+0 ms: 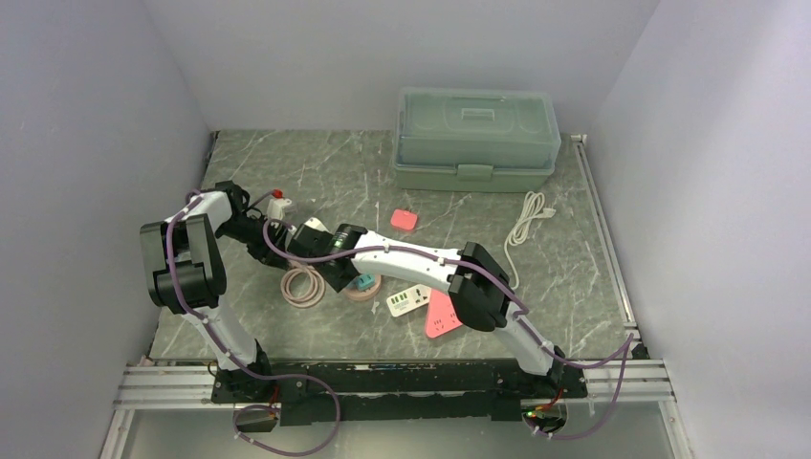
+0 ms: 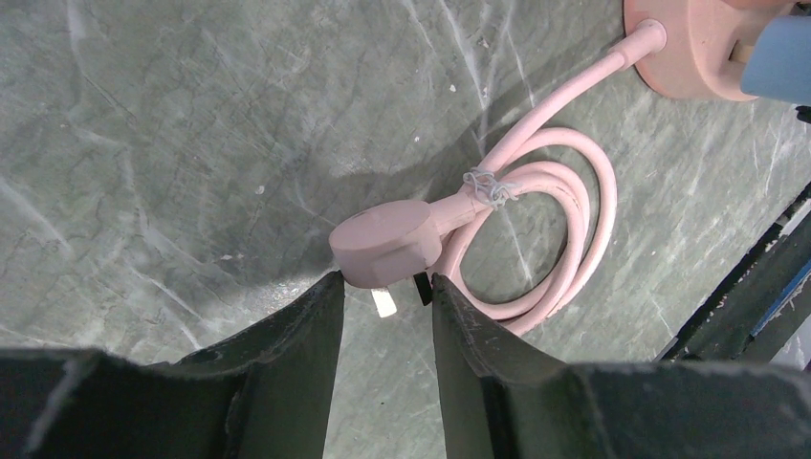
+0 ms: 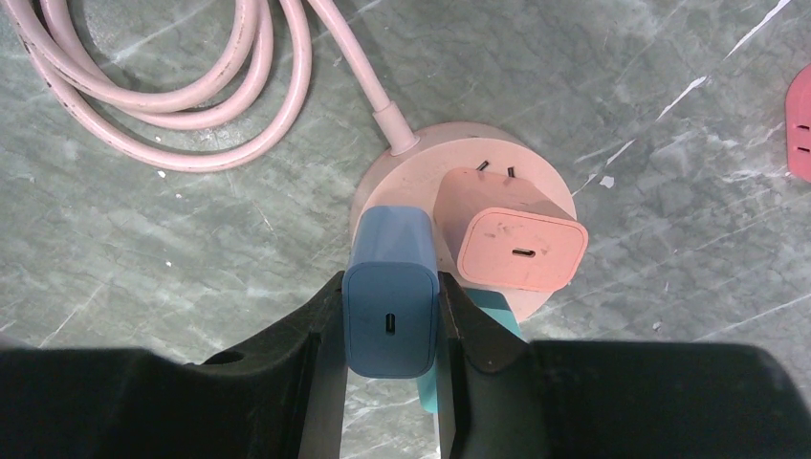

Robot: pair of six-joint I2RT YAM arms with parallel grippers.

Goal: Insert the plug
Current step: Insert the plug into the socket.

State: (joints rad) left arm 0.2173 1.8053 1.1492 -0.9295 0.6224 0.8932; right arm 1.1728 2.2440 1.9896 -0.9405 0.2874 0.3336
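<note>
Grey marbled tabletop [image 1: 363,182] carries a round pink socket hub [image 3: 402,186], where the right gripper [image 3: 390,320] is clamped on a blue charger [image 3: 390,296] standing beside a seated pink charger [image 3: 512,239]. The left gripper [image 2: 381,292], part open, straddles the hub's pink plug [image 2: 387,239], whether gripping it I cannot tell. Risk: the blue charger could foul its pink neighbour or miss the slots, and the hub could slide.

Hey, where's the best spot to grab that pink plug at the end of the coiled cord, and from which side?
Grip the pink plug across its flat-sided head, coming from the end opposite its cord, where the left gripper now sits. The prongs point down, so the side faces offer likely the firmest hold. Avoid the tied coil.
</note>
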